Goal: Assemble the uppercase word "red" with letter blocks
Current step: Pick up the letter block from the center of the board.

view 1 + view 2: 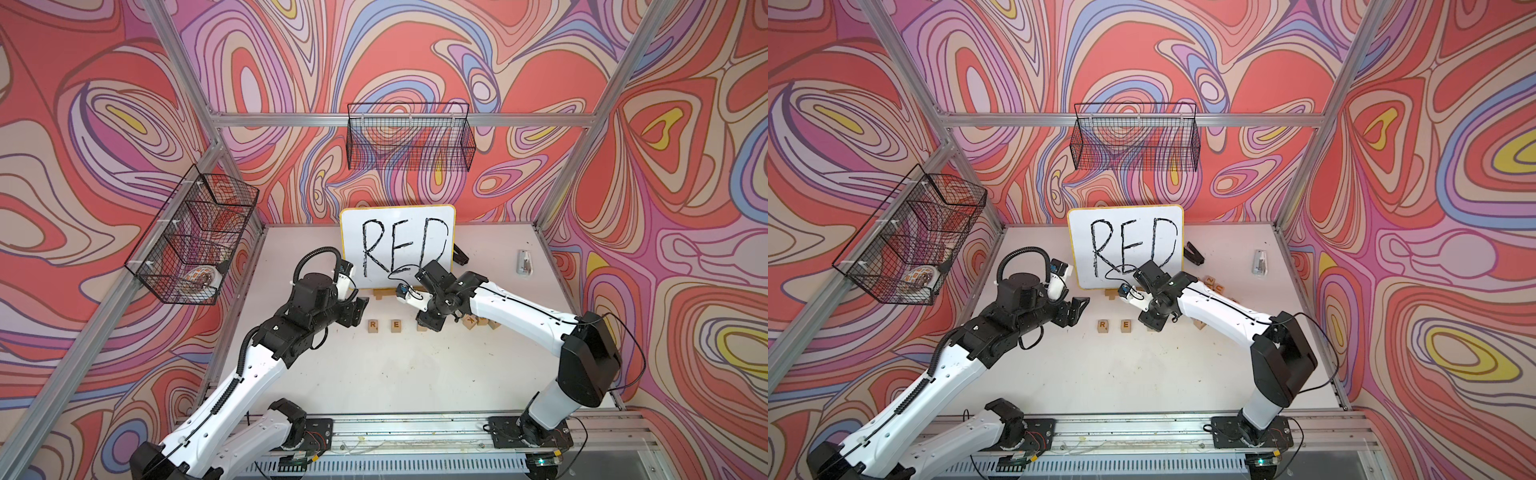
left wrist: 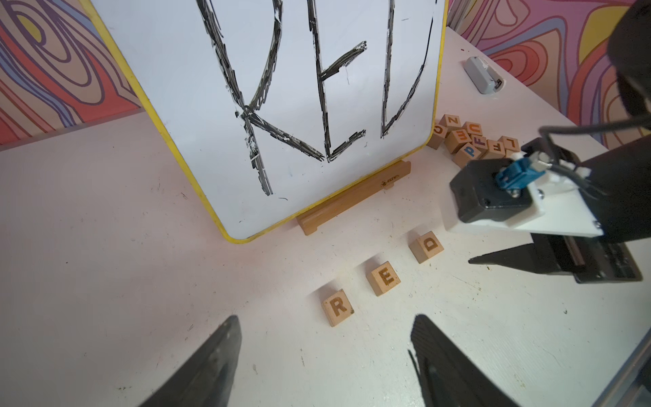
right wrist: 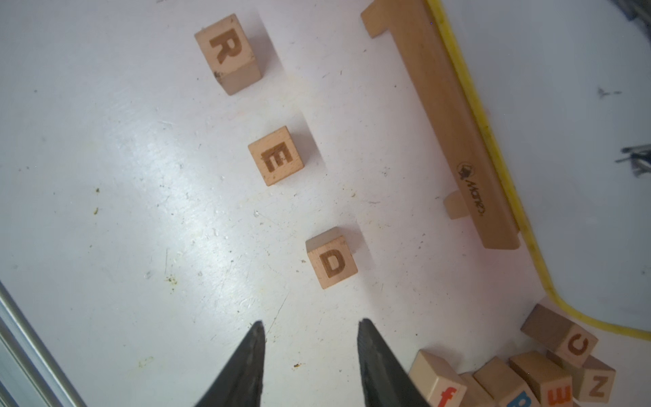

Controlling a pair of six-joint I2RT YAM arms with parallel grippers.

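Observation:
Three light-wood letter blocks lie in a row on the white table in front of the board: R point(image 2: 338, 307), E point(image 2: 384, 278) and D point(image 2: 427, 246), letters up, with small gaps between them. The right wrist view shows the same R point(image 3: 227, 53), E point(image 3: 276, 156) and D point(image 3: 332, 262). My right gripper point(image 3: 311, 321) is open and empty, its tips a short way from the D, touching nothing. In a top view it point(image 1: 428, 327) covers most of the D. My left gripper point(image 1: 360, 306) hangs open left of the R point(image 1: 373, 325), holding nothing.
The white yellow-rimmed board point(image 1: 397, 245) with handwritten RED stands on a wooden stand point(image 2: 352, 197) behind the row. Several spare letter cubes point(image 2: 472, 141) are heaped right of the board. A grey device point(image 1: 524, 262) and a black clip point(image 1: 459, 254) lie at the back right. Wire baskets point(image 1: 409, 137) point(image 1: 195, 237) hang on the walls.

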